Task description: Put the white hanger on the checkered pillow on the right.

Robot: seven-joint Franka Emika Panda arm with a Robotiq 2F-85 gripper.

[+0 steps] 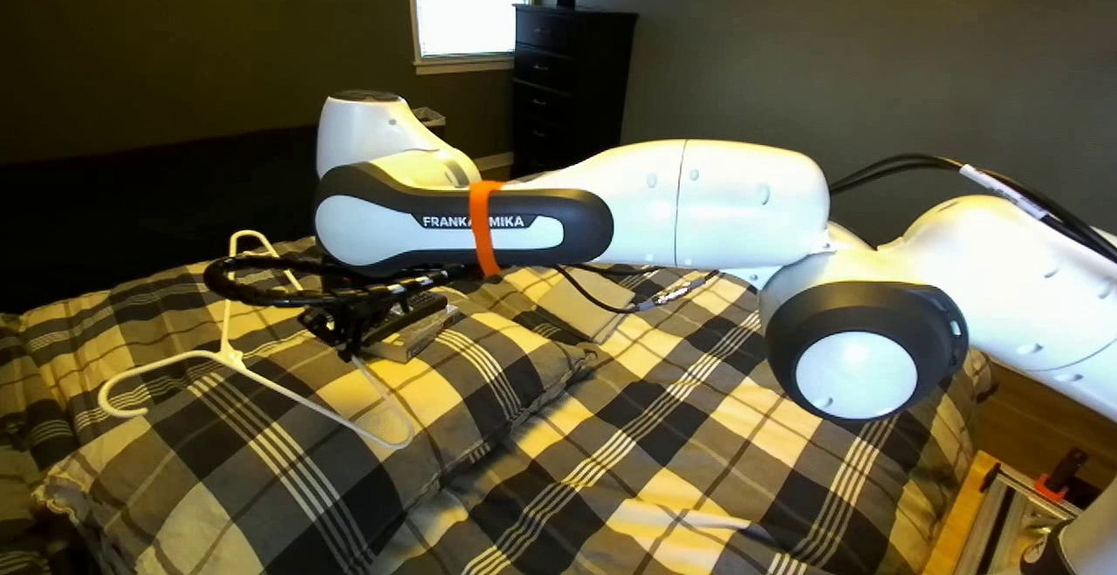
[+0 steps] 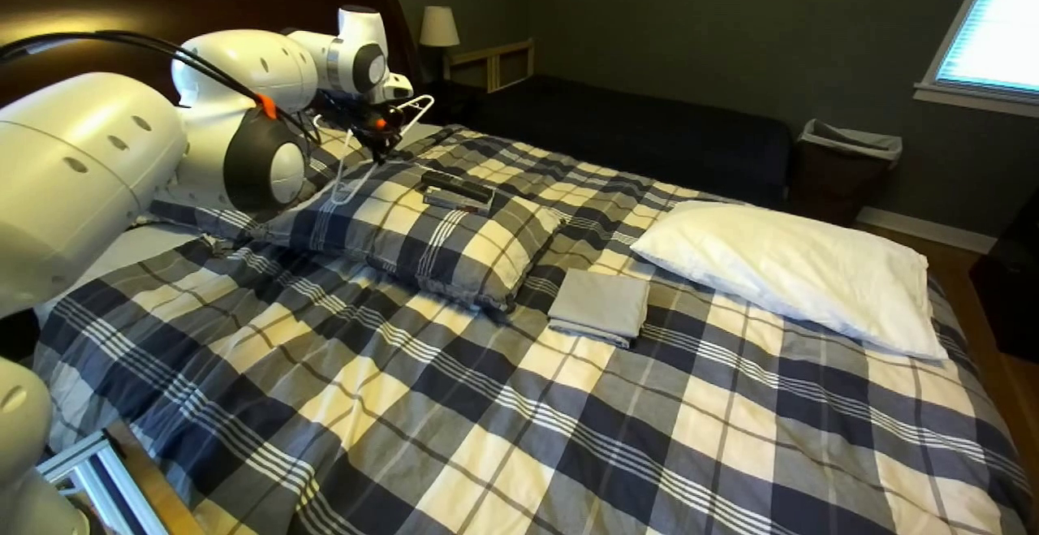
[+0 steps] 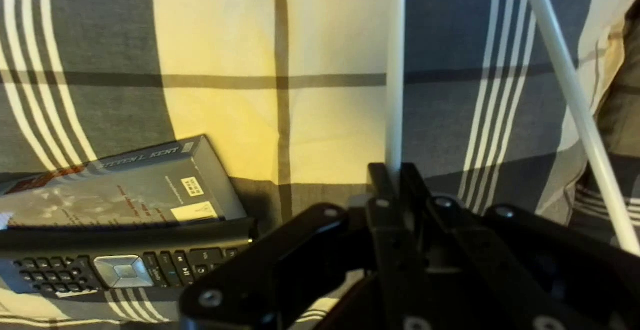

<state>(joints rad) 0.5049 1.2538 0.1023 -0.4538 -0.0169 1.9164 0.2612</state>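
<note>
By the far wall (image 2: 690,40) stands a brown wastebasket (image 2: 840,182), a pale liner (image 2: 881,145) turned over its rim, and from here I can't see what it holds; the dark dresser (image 1: 572,78) beside the window (image 1: 471,3) seems to have its drawers (image 1: 541,102) pushed in. The gripper (image 3: 394,175) has its two fingers (image 3: 378,184) clamped on a bar of the white hanger (image 1: 231,357), which it holds over a checkered pillow (image 2: 381,210), toward the pillow's left side in both exterior views. In an exterior view the hook points left and near, one corner reaches near and right, and the other points far. Whether any of it touches the fabric I can't tell. To the hanger's right, and apart from it, a dark remote (image 3: 122,270) lies on a book (image 3: 145,190) on the same pillow. The pillow's near edge drops to a broad open stretch of plaid bedspread (image 2: 568,413), running right to its edge above the wooden floor (image 2: 958,263). Just beyond the pillow's right end sits a folded grey cloth (image 2: 597,301), and farther right a white pillow (image 2: 787,271) lies toward the far side, with a strip of bedspread showing between the two.
</note>
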